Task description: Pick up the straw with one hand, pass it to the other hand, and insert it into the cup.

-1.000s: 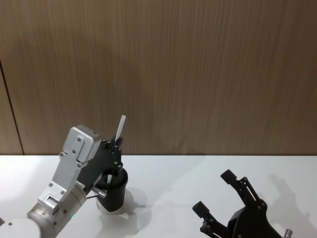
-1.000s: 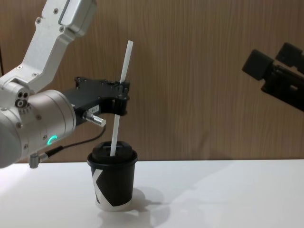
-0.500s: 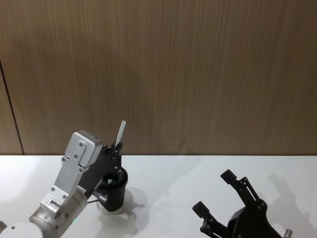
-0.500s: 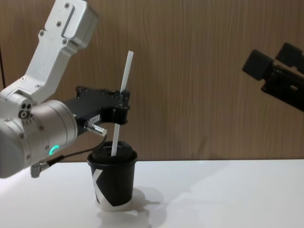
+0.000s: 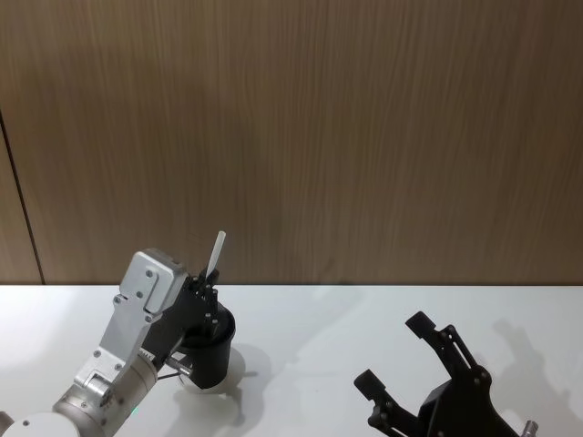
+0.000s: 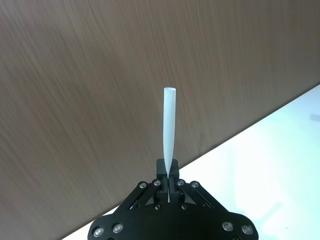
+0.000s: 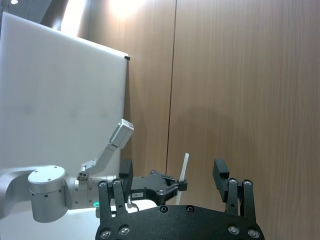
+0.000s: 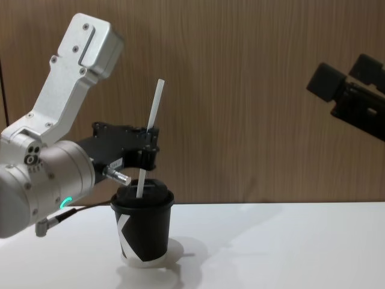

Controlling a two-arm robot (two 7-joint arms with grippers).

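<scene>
Straw going into cup, nearly done.
L gripper (image 8: 146, 149) pinches the straw (image 8: 150, 135) mid-shaft over the cup (image 8: 143, 224) at table's 9 o'clock; tip thru lid, still to push down & let go. Straw near-upright, top leaning to 1 o'clock. R gripper (image 5: 422, 360) wide open, empty, at 4 o'clock.

I see even, soft indoor light; a bright glare patch sits at the right wrist view's top; faint shadows fall on the table (image 8: 289, 241); the wall (image 6: 75, 100) in the left wrist view looks streaked with blur.
</scene>
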